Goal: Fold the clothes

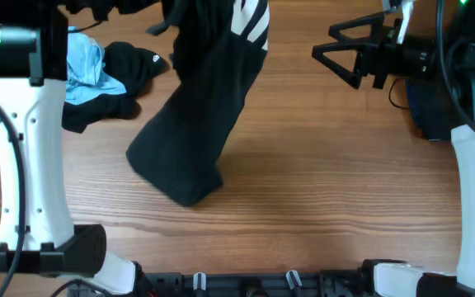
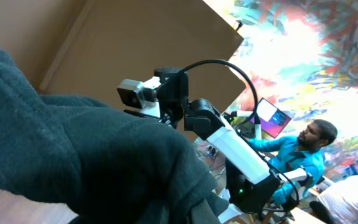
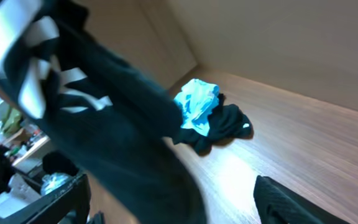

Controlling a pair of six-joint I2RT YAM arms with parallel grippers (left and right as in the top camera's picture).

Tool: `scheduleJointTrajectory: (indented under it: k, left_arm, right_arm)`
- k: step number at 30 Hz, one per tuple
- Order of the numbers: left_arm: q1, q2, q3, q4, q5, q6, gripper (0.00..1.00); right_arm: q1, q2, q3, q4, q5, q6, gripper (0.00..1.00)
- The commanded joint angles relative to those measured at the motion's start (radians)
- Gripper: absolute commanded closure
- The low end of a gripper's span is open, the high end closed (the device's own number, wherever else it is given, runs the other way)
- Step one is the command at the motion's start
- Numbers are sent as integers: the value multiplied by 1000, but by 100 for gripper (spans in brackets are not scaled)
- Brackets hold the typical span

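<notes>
Black garment (image 1: 196, 124): far centre, white-striped end raised, lower end hanging above the table (image 1: 328, 181).
Left gripper: buried under dark cloth, shut, holding the black garment.
Right gripper (image 1: 322, 43): far right, spread wide, holding nothing.
Clothes pile (image 1: 97, 78): far left.

Matt black cloth garment (image 1: 192, 124), wood-grain table (image 1: 320, 181)

No readable text, numbers or labels anywhere. White stripes (image 1: 251, 18) on black garment (image 1: 192, 132), no lettering. Small white mark (image 1: 155, 56) on dark cloth (image 1: 130, 66): illegible.
</notes>
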Motion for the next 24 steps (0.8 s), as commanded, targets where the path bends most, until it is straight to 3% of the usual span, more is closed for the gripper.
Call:
scheduleJointTrajectory:
  k: [1,5,7,9,11,13,16,20,22,24]
  left_arm:
    - [-8,31,8,4,-42,-8,96]
    - [-47,93,6,-78,-245,101,96]
    - [-66,121,5,-251,-449,217,95]
    - [-95,142,5,-404,-702,303,85]
    - [-130,156,5,-487,-915,358,67]
    - [-169,164,5,-532,-1089,417,59]
    - [-233,166,5,-543,-1282,492,52]
    - [-293,166,5,-548,-1445,498,31]
    - [-283,160,6,-649,-1532,495,13]
    - [-249,148,6,-712,-1581,468,5]
  right_arm:
    - [-2,15,12,5,35,4,12]
    - [-18,14,12,2,248,79,11]
    - [-32,14,12,-8,329,106,11]
    - [-42,14,12,-26,402,124,11]
    - [-42,14,12,-45,477,130,12]
    - [-41,14,12,-62,542,145,12]
    - [-41,14,12,-86,622,148,14]
    - [-3,14,12,-142,722,128,14]
    - [95,35,12,-233,855,98,12]
    - [143,54,12,-262,904,96,10]
